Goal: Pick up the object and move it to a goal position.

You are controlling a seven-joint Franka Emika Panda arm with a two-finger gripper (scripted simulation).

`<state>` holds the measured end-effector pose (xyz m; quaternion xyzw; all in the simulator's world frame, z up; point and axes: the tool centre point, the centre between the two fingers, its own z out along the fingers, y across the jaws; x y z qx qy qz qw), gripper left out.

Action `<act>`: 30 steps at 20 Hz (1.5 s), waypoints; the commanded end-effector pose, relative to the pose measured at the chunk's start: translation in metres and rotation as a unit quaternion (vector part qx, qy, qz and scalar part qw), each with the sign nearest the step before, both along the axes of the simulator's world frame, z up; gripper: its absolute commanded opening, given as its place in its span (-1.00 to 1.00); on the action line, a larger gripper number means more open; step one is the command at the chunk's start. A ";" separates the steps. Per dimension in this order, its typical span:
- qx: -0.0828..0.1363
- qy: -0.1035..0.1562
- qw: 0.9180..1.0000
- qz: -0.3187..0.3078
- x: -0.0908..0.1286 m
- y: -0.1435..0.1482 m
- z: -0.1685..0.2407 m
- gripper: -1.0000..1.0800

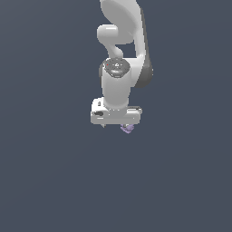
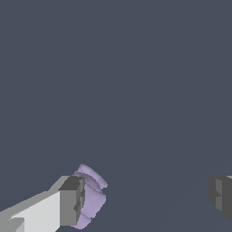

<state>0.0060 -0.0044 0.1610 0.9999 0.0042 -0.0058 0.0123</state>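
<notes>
Over a flat grey floor (image 1: 54,181), the gripper (image 2: 145,199) hung wide open, the purple blob (image 2: 90,195) touching one finger (image 2: 71,201), ungrasped.

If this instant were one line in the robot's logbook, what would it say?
gripper: open, jaws wide apart | lavender object: against one fingertip, not clamped | exterior view: object peeks out under the hand | phase: lining up grasp

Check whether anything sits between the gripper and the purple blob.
Nothing visible does. In the wrist view the purple blob lies right against one finger, with the other finger far off across bare floor. The gripper is open around it.
</notes>
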 end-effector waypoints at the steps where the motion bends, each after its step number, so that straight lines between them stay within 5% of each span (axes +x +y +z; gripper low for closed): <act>1: 0.000 0.000 1.000 0.000 0.000 0.000 0.000 0.92; 11: -0.012 0.024 1.000 -0.005 -0.013 -0.025 -0.011 0.92; 30: -0.006 0.012 0.995 -0.102 -0.030 0.009 -0.030 0.92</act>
